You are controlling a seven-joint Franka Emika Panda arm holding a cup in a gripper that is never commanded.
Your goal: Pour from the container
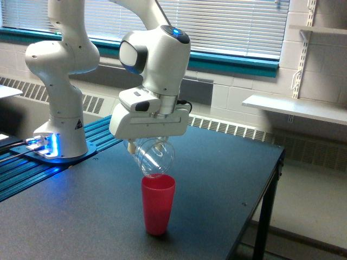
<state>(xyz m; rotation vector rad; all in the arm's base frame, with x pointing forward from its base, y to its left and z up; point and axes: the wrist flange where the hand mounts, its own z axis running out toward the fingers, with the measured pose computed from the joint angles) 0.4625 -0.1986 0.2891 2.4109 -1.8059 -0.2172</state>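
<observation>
The fingers [145, 145] clamp the clear container [154, 157] just below them, tipped mouth-down so anything inside falls by gravity. The red cup [158, 203] stands upright on the tabletop [217, 179] directly beneath the mouth to catch it. The container appears empty.

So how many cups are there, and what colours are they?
Clear see-through cup, tipped over in the gripper: 1
Red cup, standing on the table: 1
Total cups: 2
</observation>
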